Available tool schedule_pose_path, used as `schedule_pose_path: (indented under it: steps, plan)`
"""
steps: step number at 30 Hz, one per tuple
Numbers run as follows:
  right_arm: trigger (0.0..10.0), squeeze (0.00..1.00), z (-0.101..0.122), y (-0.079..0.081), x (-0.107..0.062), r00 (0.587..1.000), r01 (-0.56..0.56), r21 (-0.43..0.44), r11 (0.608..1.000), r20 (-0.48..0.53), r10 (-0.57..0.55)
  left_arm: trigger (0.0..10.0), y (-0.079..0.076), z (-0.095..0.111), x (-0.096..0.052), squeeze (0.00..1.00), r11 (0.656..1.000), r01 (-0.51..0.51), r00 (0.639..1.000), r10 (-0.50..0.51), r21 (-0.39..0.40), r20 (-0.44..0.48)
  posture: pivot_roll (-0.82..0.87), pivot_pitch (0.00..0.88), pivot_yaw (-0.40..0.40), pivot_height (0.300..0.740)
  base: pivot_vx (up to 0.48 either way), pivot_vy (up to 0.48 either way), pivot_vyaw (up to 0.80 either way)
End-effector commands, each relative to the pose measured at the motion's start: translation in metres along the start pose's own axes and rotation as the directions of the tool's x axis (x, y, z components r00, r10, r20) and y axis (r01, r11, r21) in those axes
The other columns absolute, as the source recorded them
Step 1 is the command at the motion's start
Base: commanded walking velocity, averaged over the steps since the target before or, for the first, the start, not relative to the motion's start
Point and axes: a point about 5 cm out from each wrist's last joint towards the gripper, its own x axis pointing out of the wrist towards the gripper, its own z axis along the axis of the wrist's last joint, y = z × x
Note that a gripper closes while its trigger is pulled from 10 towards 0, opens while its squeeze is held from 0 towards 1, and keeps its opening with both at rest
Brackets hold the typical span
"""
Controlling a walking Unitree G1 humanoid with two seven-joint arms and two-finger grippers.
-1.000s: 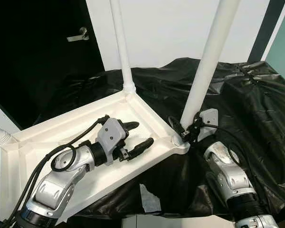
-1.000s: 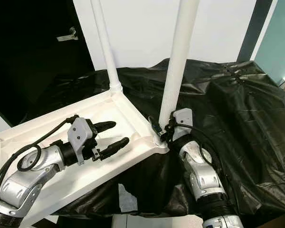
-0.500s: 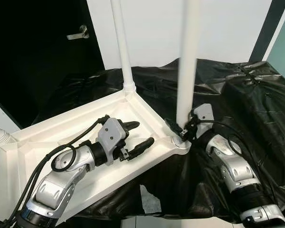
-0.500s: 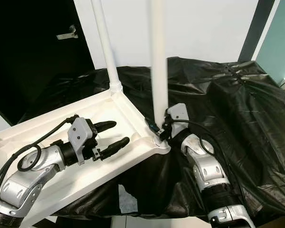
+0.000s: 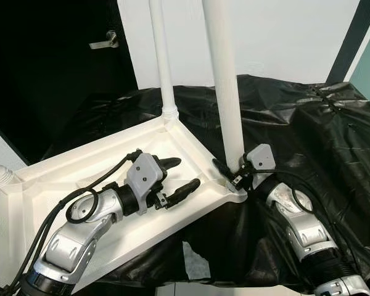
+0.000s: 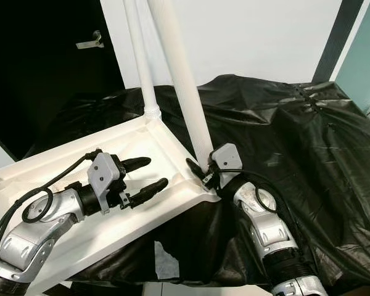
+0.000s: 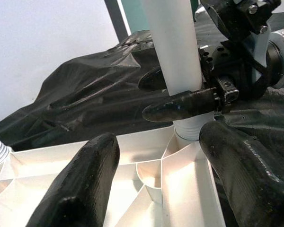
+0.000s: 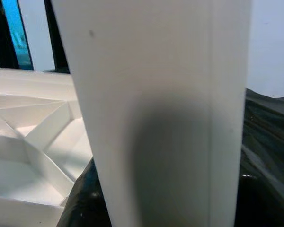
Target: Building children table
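Leaning a new way now, the white leg (image 5: 225, 92) in the right gripper (image 5: 233, 174) tips its top toward the robot's left. A second ago it tipped toward the right, and half a second ago it stood straight up. So the leg has swung across while its bottom end stayed at the near corner socket (image 5: 234, 188) of the upside-down white table (image 5: 80, 179). That looks like wiggling the leg to seat it in the hole, and I think it is not fully in yet, though the joint is partly hidden.

Nearest to the robot, the left gripper (image 5: 179, 176) hovers just over the table's underside, its fingers (image 7: 85, 179) spread wide and holding nothing. It has not moved.

A bit farther, the right gripper's fingers (image 7: 180, 106) are closed around the bottom of the leg, just above the socket.

Farther back, another leg (image 5: 161, 61) stands upright in the far corner. The table lies on black plastic sheeting (image 5: 308, 135). Behind that are a white wall (image 5: 283, 37) and a dark door with a handle (image 5: 103, 42).
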Motion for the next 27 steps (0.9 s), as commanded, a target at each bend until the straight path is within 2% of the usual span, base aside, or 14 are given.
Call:
schedule_pose_path:
  steps: [1, 3, 7, 11, 12, 13, 18, 22, 27]
  plan:
    - [10.0, 0.00, -0.039, 0.012, -0.018, 0.987, 0.015, 0.109, 0.994, -0.159, 0.003, 10.0, -0.002, 0.001, -0.001, 0.00, 0.997, 0.077, 0.997, -0.077, 0.007, 0.001, -0.01, 0.000, 0.067, 0.740, 0.000, 0.000, 0.00]
    - [10.0, 0.00, -0.036, 0.008, -0.021, 0.995, 0.053, 0.155, 0.987, -0.097, -0.038, 10.0, -0.001, 0.001, 0.000, 0.00, 0.997, 0.079, 0.997, -0.080, 0.011, 0.003, -0.01, 0.000, 0.072, 0.740, 0.000, 0.000, 0.00]
    - [10.0, 0.00, -0.039, 0.011, -0.027, 0.996, 0.080, 0.229, 0.970, -0.065, -0.066, 10.0, 0.000, 0.002, 0.001, 0.00, 0.997, 0.082, 0.997, -0.082, 0.015, 0.004, -0.01, 0.000, 0.074, 0.740, 0.000, 0.000, 0.00]
    - [10.0, 0.00, -0.042, 0.015, -0.028, 0.995, 0.077, 0.218, 0.973, -0.082, -0.060, 10.0, 0.000, 0.002, 0.001, 0.00, 0.997, 0.082, 0.997, -0.082, 0.014, 0.005, -0.01, 0.000, 0.076, 0.740, 0.000, 0.000, 0.00]
    - [10.0, 0.00, -0.043, 0.020, -0.028, 0.995, 0.048, 0.170, 0.984, -0.092, -0.033, 10.0, 0.000, 0.002, 0.001, 0.00, 0.996, 0.083, 0.997, -0.083, 0.014, 0.005, -0.01, 0.000, 0.076, 0.740, 0.000, 0.000, 0.00]
    - [10.0, 0.00, -0.044, 0.022, -0.028, 0.996, 0.035, 0.156, 0.987, -0.092, -0.020, 10.0, 0.000, 0.003, 0.001, 0.00, 0.997, 0.082, 0.997, -0.082, 0.015, 0.005, -0.01, 0.000, 0.075, 0.740, 0.000, 0.000, 0.00]
    - [10.0, 0.00, -0.045, 0.025, -0.029, 0.996, 0.023, 0.142, 0.990, -0.090, -0.010, 10.0, 0.001, 0.003, 0.000, 0.00, 0.997, 0.081, 0.997, -0.081, 0.017, 0.004, -0.01, 0.000, 0.075, 0.740, 0.000, 0.000, 0.00]
    - [10.0, 0.00, -0.046, 0.026, -0.030, 0.996, -0.013, 0.089, 0.996, -0.091, 0.021, 10.0, 0.002, 0.004, 0.000, 0.00, 0.997, 0.075, 0.997, -0.075, 0.020, 0.005, 0.00, 0.000, 0.071, 0.740, 0.000, 0.000, 0.00]
    - [10.0, 0.00, -0.048, 0.028, -0.031, 0.995, -0.015, 0.120, 0.993, -0.092, 0.026, 10.0, 0.002, 0.004, -0.001, 0.00, 0.997, 0.072, 0.997, -0.072, 0.021, 0.005, 0.00, 0.000, 0.069, 0.740, 0.000, 0.000, 0.00]
